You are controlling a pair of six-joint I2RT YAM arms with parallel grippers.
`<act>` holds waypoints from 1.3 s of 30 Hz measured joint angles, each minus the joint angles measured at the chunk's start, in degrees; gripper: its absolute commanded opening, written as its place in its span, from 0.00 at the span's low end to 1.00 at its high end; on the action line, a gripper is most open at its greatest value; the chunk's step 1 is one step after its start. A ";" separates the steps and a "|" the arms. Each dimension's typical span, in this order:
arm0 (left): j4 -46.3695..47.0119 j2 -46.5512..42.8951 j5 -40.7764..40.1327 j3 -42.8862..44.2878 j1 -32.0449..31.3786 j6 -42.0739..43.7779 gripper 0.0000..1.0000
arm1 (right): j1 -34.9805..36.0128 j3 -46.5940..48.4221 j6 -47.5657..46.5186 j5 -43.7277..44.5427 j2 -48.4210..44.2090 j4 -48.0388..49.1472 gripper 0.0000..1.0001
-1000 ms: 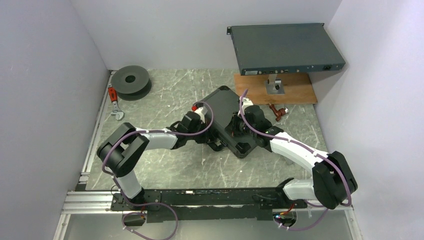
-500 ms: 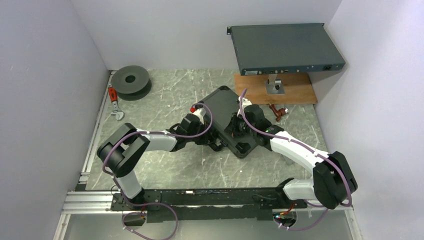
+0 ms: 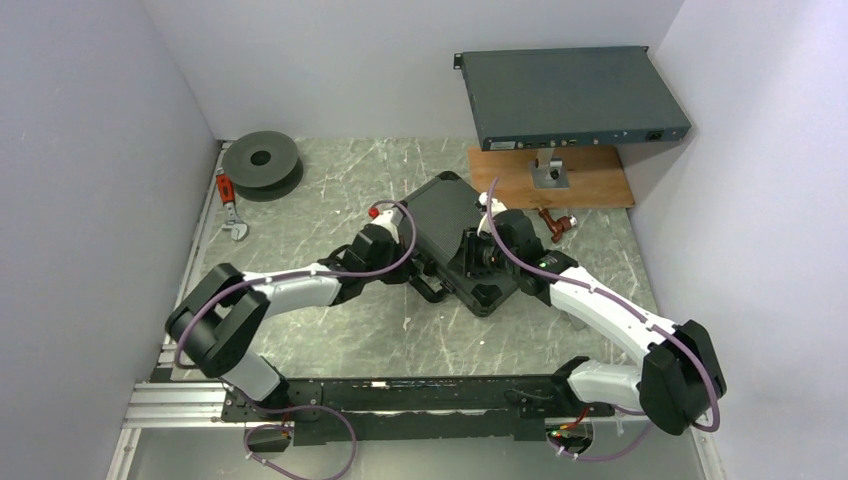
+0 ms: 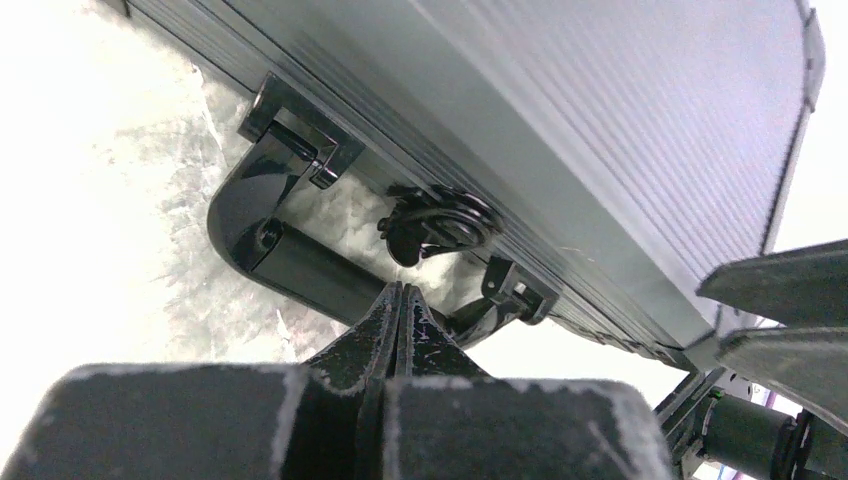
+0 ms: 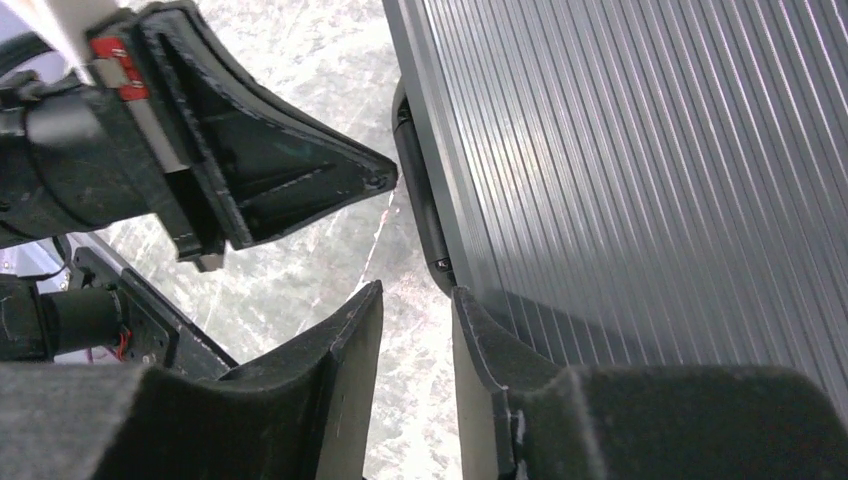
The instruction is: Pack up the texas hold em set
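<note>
Black ribbed hard-plastic briefcase [image 3: 455, 235] lies shut on the grey marbled table [image 3: 330, 190]: rigid, slick, probably chip-heavy, so take its black loop handle [image 4: 300, 265]. Your left end effector [image 4: 400, 297] is pressed together at that handle; your right end effector [image 5: 418, 295] stands slightly spread at the lid's edge, seemingly empty.

Directly ahead of the left hand [image 4: 400, 300], the briefcase [image 4: 600, 130] and its handle [image 4: 310, 270] block passage; the right hand [image 5: 415, 295] crowds its right; bare tabletop [image 4: 100, 200] opens leftward.
</note>
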 measured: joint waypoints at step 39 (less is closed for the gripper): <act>-14.29 -53.31 -14.05 -14.05 -0.52 14.29 0.96 | 5.31 9.29 -4.17 3.80 -11.96 -6.82 1.00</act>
